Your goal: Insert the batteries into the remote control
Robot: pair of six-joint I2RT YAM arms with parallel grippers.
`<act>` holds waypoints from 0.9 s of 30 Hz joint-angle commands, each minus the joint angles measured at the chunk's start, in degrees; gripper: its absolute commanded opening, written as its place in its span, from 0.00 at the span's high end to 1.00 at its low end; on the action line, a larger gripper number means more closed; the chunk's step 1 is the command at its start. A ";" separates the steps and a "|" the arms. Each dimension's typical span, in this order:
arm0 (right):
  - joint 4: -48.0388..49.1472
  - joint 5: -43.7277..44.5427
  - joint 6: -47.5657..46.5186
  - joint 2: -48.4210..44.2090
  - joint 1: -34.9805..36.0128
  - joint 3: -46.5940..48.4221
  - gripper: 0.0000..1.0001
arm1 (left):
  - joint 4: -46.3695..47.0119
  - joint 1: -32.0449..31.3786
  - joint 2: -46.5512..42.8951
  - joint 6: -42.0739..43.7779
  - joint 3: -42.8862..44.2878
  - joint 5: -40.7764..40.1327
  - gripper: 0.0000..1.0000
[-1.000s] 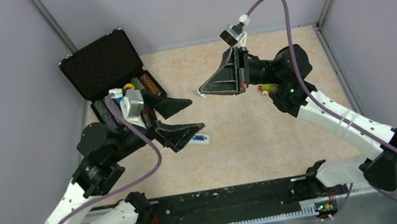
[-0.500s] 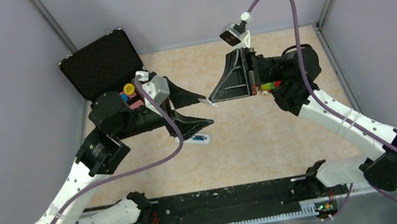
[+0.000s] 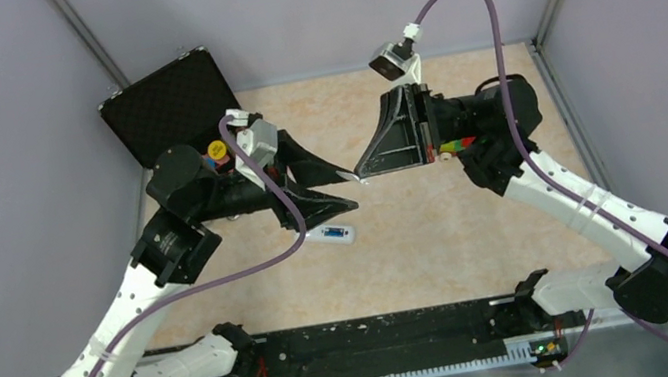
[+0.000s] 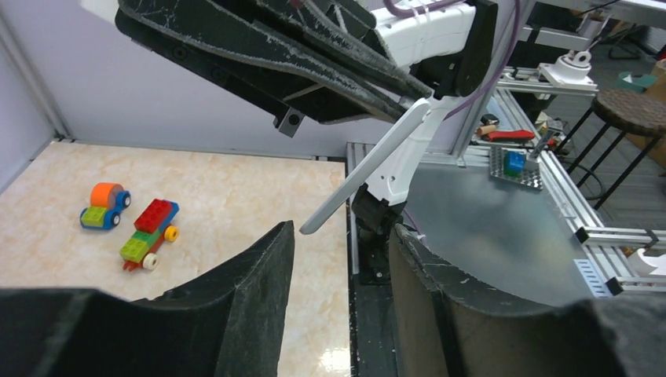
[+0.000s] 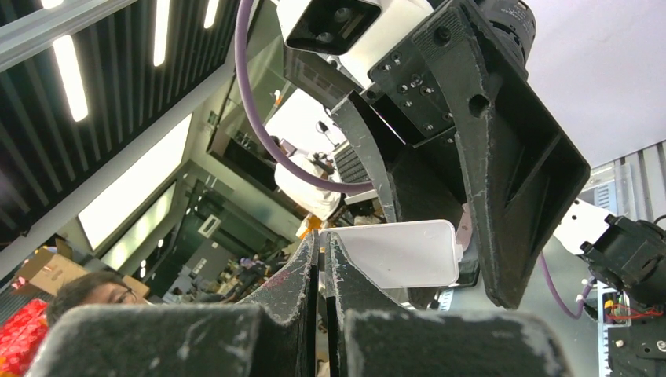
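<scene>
Remote control (image 3: 335, 234) near left tool (image 4: 342, 232), apart, right tool (image 5: 322, 239) clamping possibly plastic white plate (image 5: 393, 255)

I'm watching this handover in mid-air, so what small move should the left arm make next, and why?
Probably ease the left gripper forward a little, so its open jaws straddle the free end of the thin white plate, before closing. The right gripper is shut on the plate's other end, in the air, and the free tip seems level with the left fingertips, not between them.
</scene>
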 commanded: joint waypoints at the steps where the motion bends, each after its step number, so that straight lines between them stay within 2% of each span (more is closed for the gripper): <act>1: 1.18 -0.93 -0.36 -1.15 -0.60 -0.16 1.00 | 5.68 0.46 0.07 -2.75 1.64 3.05 0.47; 9: 1.22 -0.74 -0.29 -0.82 -0.58 -1.45 1.00 | 7.97 0.78 1.41 -4.66 2.36 5.03 0.49; 12: 1.53 -0.72 -0.15 -0.56 -0.61 -1.58 1.00 | 8.19 0.80 1.99 -4.96 2.53 5.57 0.60; 17: 1.93 -0.68 0.13 -0.34 -0.54 -1.42 1.00 | 7.70 0.93 1.92 -4.97 2.15 5.46 0.99; 20: 1.57 -0.16 0.13 -0.49 -0.54 -2.19 1.00 | 7.67 1.18 1.26 -4.97 1.54 5.12 1.00; 21: 1.01 0.17 0.07 -0.64 -0.56 -2.72 0.96 | 7.63 1.27 1.03 -4.89 1.32 4.92 1.00; 22: -0.14 0.69 -0.40 -1.03 -0.58 -3.38 0.76 | 7.35 1.32 0.79 -4.88 1.15 4.55 1.00; 24: -4.60 1.87 -3.93 -1.96 -0.73 -4.32 0.52 | 5.95 1.79 0.21 -4.72 0.81 3.50 1.00; 25: -9.22 2.75 -7.54 -2.58 -0.87 -4.24 0.45 | 4.37 1.87 0.02 -4.52 0.83 2.51 1.00; 27: -20.01 5.13 -15.97 -3.97 -1.62 -3.12 0.38 | -0.29 2.22 -0.08 -4.19 0.93 1.27 1.00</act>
